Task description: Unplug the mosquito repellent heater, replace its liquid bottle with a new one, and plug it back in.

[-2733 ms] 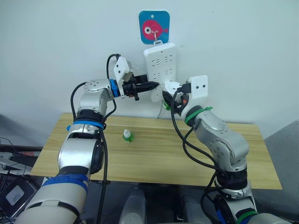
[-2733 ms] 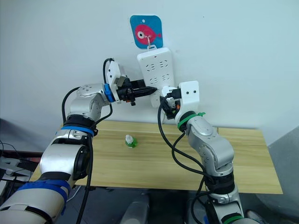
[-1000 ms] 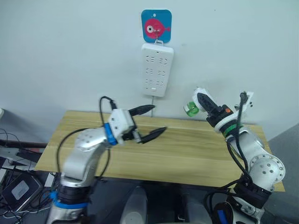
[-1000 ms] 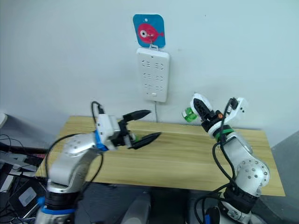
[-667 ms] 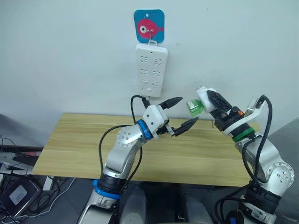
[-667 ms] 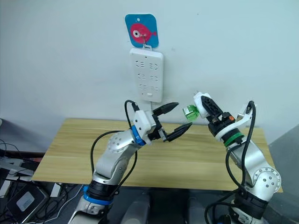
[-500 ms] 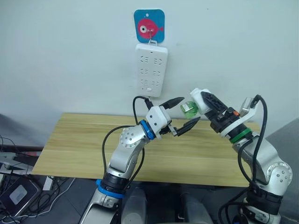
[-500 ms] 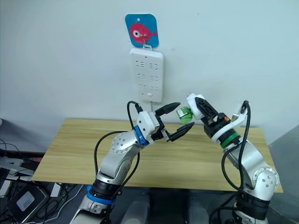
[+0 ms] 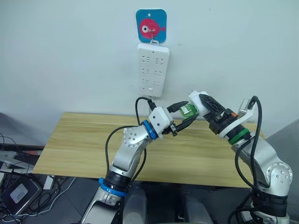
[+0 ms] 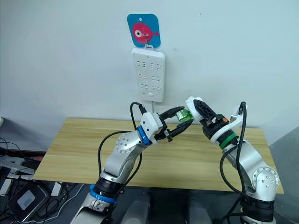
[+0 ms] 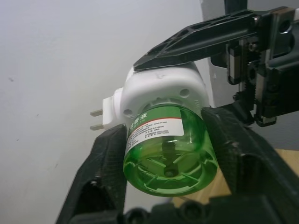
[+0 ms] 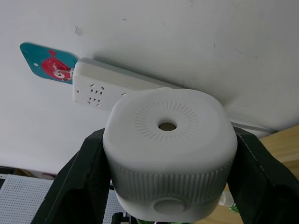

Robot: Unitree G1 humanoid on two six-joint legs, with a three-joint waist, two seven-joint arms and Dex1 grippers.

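My right gripper [image 9: 202, 101] is shut on the mosquito repellent heater [image 9: 196, 99], a small white rounded unit held in the air above the table. Its two prongs [image 11: 97, 119] are bare and point toward the wall. A green liquid bottle [image 9: 188, 110] is still fitted into the heater [image 12: 168, 140]. The left gripper [image 9: 183, 114] reaches across, and its black fingers [image 11: 106, 163] press both sides of that bottle [image 11: 170, 149]. The new bottle is partly hidden from me.
A long white power strip [image 9: 153, 70] hangs on the wall from a blue fish hook [image 9: 151, 25], above and left of the grippers. A wooden table [image 9: 70, 140] spans the scene below both arms. Cables lie on the floor at the far left.
My left arm swung right to the heater and its wide-open fingers closed in around the green bottle. The right gripper brought the heater to the right.
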